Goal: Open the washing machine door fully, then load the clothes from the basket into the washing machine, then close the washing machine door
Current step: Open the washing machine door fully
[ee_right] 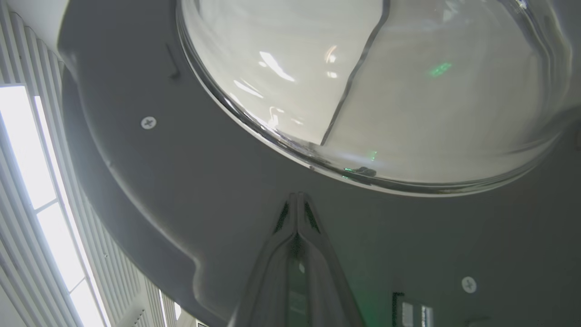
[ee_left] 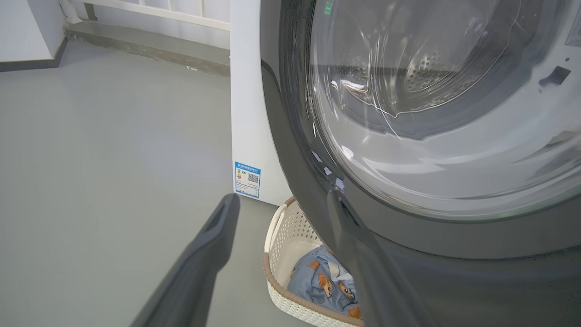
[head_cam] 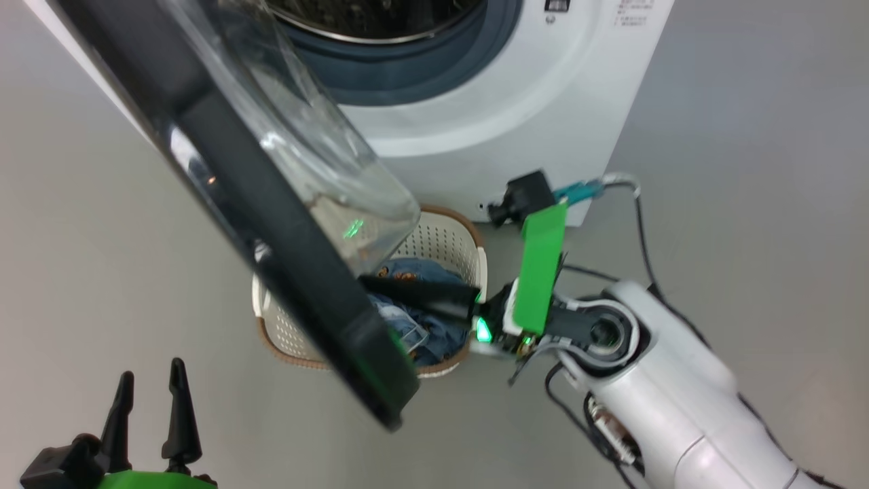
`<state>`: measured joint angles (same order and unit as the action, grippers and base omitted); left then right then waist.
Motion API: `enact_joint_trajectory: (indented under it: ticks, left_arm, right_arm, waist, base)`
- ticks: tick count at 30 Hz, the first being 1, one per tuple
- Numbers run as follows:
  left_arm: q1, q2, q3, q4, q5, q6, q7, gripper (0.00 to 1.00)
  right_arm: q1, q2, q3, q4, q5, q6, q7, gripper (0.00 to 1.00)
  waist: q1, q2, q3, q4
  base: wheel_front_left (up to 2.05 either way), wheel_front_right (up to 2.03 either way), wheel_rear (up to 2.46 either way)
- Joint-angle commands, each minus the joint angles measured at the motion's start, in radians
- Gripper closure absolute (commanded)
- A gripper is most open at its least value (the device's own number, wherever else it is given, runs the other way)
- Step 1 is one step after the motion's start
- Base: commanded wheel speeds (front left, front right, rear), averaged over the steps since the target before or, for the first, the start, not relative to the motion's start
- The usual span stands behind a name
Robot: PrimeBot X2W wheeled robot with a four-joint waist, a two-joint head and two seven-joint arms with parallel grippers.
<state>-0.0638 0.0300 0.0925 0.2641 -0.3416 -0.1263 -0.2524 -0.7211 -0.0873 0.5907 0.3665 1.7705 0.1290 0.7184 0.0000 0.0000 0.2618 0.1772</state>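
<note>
**Door Half Open**

The door [head_cam: 271, 224] hung over the basket [head_cam: 445, 234]. It looked stiff, heavy and glossy, best pushed at its inner rim, where the right gripper [ee_right: 297, 200], closed and empty, pressed. The left gripper [head_cam: 152, 372] stood spread. Soft clothes [ee_left: 317, 281] lay in the basket.

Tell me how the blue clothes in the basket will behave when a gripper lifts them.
The clothes lie crumpled in the basket, so they are probably floppy and would hang from a pinch. The fabric looks thin, so likely light. Heaped together, one piece may drag another.
</note>
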Motion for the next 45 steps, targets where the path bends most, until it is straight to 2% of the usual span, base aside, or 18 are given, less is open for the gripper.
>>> enact_joint_trajectory:
  ticks: [1, 10, 18, 26, 29, 33, 36, 38, 39, 45]
  left_arm:
    - [0.007, 0.02, 0.029, -0.016, -0.008, 0.008, -0.009, 0.0]
    - [0.019, 0.02, 0.014, -0.022, -0.024, 0.025, -0.009, 0.0]
    - [0.028, 0.02, -0.012, -0.022, -0.038, 0.038, -0.009, 0.0]
    - [0.034, 0.02, -0.019, -0.016, -0.033, 0.043, -0.009, 0.0]
    - [0.035, 0.02, -0.006, -0.017, -0.026, 0.044, -0.009, 0.0]
    - [0.04, 0.02, 0.017, -0.019, -0.019, 0.042, -0.009, 0.0]
    - [0.049, 0.02, 0.038, -0.022, -0.015, 0.045, -0.009, 0.0]
    - [0.053, 0.02, 0.047, -0.021, -0.012, 0.046, -0.009, 0.0]
    - [0.054, 0.02, 0.05, -0.021, -0.01, 0.046, -0.009, 0.0]
    - [0.062, 0.02, 0.068, -0.021, 0.021, 0.04, -0.009, 0.0]
  right_arm:
    - [0.03, 0.037, 0.05, -0.029, 0.028, 0.002, -0.022, 1.0]
    - [0.043, 0.037, 0.229, -0.035, 0.092, 0.002, -0.156, 1.0]
    - [0.022, 0.037, 0.333, -0.007, 0.145, 0.002, -0.316, 1.0]
    - [0.017, 0.037, 0.39, -0.009, 0.191, 0.002, -0.394, 1.0]
    - [0.019, 0.037, 0.383, -0.014, 0.182, 0.002, -0.414, 1.0]
    - [0.03, 0.037, 0.355, -0.015, 0.109, 0.002, -0.463, 1.0]
    - [0.047, 0.037, 0.332, -0.017, 0.018, 0.002, -0.506, 0.62]
    - [0.064, 0.033, 0.312, -0.02, -0.046, 0.002, -0.534, 0.54]
    - [0.071, 0.023, 0.303, -0.027, -0.083, 0.002, -0.555, 0.0]
    - [0.11, -0.094, 0.305, -0.065, -0.312, 0.002, -0.773, 0.0]
  waist:
    - [0.0, 0.0, -0.046, 0.013]
    - [0.0, 0.0, -0.103, 0.053]
    - [0.0, 0.0, -0.133, 0.091]
    - [0.0, 0.0, -0.154, 0.101]
    - [0.0, 0.0, -0.163, 0.086]
    - [0.0, 0.0, -0.176, 0.059]
    - [0.0, 0.0, -0.184, 0.035]
    - [0.0, 0.0, -0.191, 0.02]
    - [0.0, 0.0, -0.194, 0.015]
    - [0.0, 0.0, -0.212, -0.014]
  base:
    - [0.0, 0.0, 0.0]
    - [0.0, 0.0, 0.0]
    - [0.0, 0.0, 0.0]
    - [0.0, 0.0, 0.0]
    - [0.0, 0.0, 0.0]
    - [0.0, 0.0, 0.0]
    - [0.0, 0.0, 0.0]
    - [0.0, 0.0, 0.0]
    - [0.0, 0.0, 0.0]
    - [0.0, 0.0, 0.0]
